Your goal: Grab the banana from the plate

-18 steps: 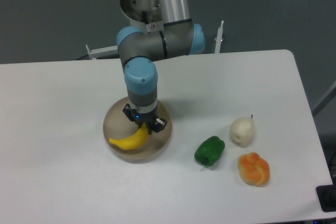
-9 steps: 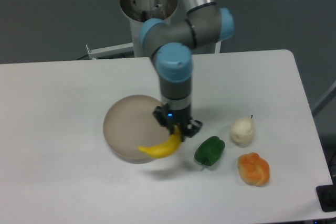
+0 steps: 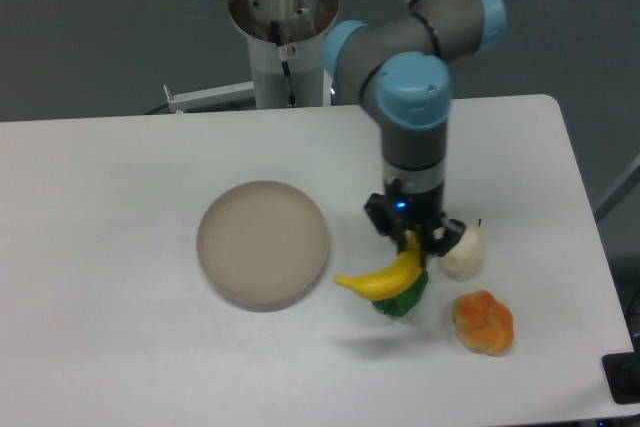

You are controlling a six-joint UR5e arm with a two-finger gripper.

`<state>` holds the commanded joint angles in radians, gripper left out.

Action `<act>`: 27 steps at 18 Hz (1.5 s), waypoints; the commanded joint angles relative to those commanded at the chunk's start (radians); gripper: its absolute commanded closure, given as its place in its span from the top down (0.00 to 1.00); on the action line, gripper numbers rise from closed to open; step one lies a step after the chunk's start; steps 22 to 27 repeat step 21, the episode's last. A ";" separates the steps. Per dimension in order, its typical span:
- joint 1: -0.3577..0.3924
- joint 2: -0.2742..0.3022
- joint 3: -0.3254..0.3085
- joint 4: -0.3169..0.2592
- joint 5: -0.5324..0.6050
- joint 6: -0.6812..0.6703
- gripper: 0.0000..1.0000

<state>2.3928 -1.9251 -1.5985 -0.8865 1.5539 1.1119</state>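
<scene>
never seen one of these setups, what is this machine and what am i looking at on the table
This is a robot arm, grey tubes joined by blue-capped joints, bolted to a post behind a white table. The one picture comes from a fixed camera looking down at the table from the front.

At the arm's tip is the gripper, a two-finger clamp. It is shut on one end of a yellow banana, which hangs in the air above the table, with its shadow below.

On the table sits a round beige plate, which has nothing on it. To the right lie three toy-like foods: a green pepper, partly hidden behind the banana, a whitish fruit with a small stem, and a lumpy orange bread roll.

So the banana is off the plate and in the gripper.
</scene>
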 joint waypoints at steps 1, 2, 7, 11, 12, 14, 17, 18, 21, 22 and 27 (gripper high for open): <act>0.012 0.000 0.009 -0.014 0.000 0.021 0.29; 0.023 -0.002 0.020 -0.026 0.000 0.041 0.29; 0.078 -0.006 0.042 -0.034 0.000 0.120 0.29; 0.100 -0.017 0.045 -0.032 0.000 0.149 0.29; 0.103 -0.017 0.049 -0.032 0.000 0.149 0.29; 0.103 -0.018 0.051 -0.032 0.000 0.151 0.29; 0.104 -0.018 0.052 -0.032 0.000 0.149 0.29; 0.104 -0.018 0.052 -0.032 0.000 0.151 0.29; 0.104 -0.025 0.057 -0.032 -0.002 0.149 0.29; 0.104 -0.025 0.057 -0.032 -0.002 0.149 0.29; 0.104 -0.025 0.057 -0.032 -0.002 0.149 0.29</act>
